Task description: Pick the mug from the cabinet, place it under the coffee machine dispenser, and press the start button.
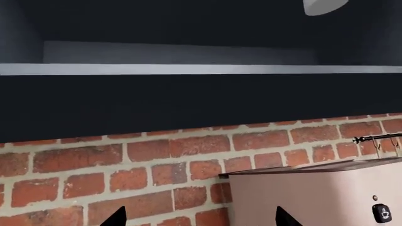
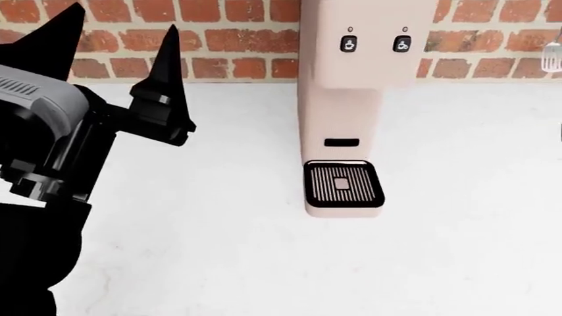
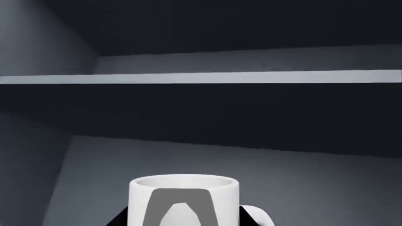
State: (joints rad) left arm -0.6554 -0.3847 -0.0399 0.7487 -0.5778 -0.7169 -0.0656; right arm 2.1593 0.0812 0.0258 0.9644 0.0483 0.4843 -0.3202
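The white mug (image 3: 184, 197), with a grey mark on its side and its handle to one side, is inside the dark cabinet (image 3: 201, 113). My right gripper (image 3: 184, 219) is shut on it, a dark finger pressed against each side; it is out of the head view. The pinkish-beige coffee machine (image 2: 343, 99) stands on the counter against the brick wall, with two black buttons (image 2: 349, 44) on its head and a black grated drip tray (image 2: 343, 183) with nothing on it. My left gripper (image 2: 118, 39) is open to the machine's left, raised and holding nothing.
The white counter (image 2: 220, 250) spreads around the machine. The red brick wall (image 1: 144, 160) runs under the dark cabinet (image 1: 188, 94). A utensil (image 2: 551, 56) hangs at the far right from a rail (image 1: 377, 139). A pale shape (image 1: 323, 5) shows high in the cabinet.
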